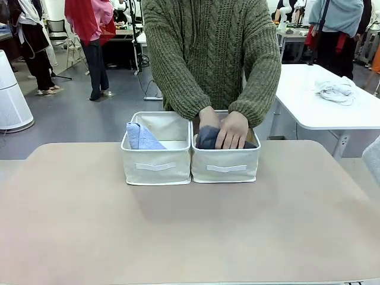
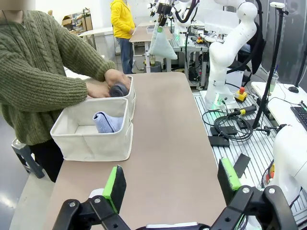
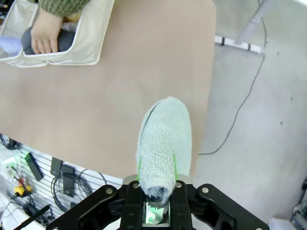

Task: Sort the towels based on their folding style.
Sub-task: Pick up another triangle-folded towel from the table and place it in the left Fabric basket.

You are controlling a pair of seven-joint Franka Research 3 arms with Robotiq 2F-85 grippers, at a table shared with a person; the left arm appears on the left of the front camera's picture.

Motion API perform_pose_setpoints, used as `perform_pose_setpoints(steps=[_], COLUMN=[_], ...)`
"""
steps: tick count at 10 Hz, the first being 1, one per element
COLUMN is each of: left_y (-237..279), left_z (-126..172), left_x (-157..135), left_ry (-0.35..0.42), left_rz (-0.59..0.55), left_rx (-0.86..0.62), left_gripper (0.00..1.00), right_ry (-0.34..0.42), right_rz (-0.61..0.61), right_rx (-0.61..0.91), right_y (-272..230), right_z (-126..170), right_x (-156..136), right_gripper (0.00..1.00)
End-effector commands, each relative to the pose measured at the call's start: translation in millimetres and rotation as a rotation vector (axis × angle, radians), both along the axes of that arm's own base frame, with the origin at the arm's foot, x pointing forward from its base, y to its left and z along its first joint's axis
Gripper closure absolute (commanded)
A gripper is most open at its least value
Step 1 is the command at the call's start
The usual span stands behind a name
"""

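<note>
The beige desk (image 1: 190,237) spans the front view, and a person in a green cable-knit sweater (image 1: 208,53) stands at its far side. Two square beige fabric bins sit side by side and touching near the far edge: the left bin (image 1: 156,166) and the right bin (image 1: 225,166), each with a pale strap handle on its front wall. The robot's left hand (image 2: 171,182) hovers above the near part of the desk, well apart from the bins, its green-padded fingers (image 2: 114,186) spread wide with nothing between them. The robot's right hand (image 3: 157,184) is pressed together on a pale mint towel (image 3: 165,139), pinching its upper end so the rest hangs down beyond the fingertips, over the desk's corner and the grey floor beside it; it looks like a roll or a cone, but from this angle I cannot tell which. A light blue towel (image 1: 141,138) in a pointed fold leans in the left bin's left part. A dark grey towel (image 1: 206,138) lies in the right bin, and the person's hands (image 1: 231,130) both rest on it
</note>
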State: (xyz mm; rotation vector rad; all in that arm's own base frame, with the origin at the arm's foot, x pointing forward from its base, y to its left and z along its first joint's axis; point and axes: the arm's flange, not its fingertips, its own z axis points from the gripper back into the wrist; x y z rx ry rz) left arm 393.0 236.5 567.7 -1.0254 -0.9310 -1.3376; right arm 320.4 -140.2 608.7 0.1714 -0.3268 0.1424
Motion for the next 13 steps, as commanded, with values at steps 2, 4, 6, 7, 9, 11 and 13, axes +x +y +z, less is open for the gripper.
perform_pose_setpoints(steps=[2,4,6,7,9,11,13], left_y=[1.7,1.7,1.7,1.7,1.7,1.7,1.7], left_z=[2.1,2.1,2.1,2.1,2.1,2.1,2.1], left_x=[-1.6,-1.6,-1.6,-1.6,-1.6,-1.6,-1.6], left_ry=[-0.004,-0.004,-0.004,-0.004,-0.004,-0.004,-0.004], left_rz=[0.003,0.003,0.003,0.003,0.003,0.003,0.003], left_rx=[0.001,0.001,0.001,0.001,0.001,0.001,0.001], left_gripper=[0.0,0.0,0.0,0.0,0.0,0.0,0.0], right_ry=[0.009,0.009,0.009,0.009,0.009,0.009,-0.014], right_rz=[0.003,0.003,0.003,0.003,0.003,0.003,0.103], right_rx=[-0.016,-0.016,-0.016,-0.016,-0.016,-0.016,-0.021], right_y=[-1.0,-1.0,-1.0,-1.0,-1.0,-1.0,15.5], right_z=[3.3,3.3,3.3,3.3,3.3,3.3,21.2], right_x=[0.4,0.4,0.4,0.4,0.4,0.4,14.7], right_gripper=[1.0,1.0,1.0,1.0,1.0,1.0,0.82])
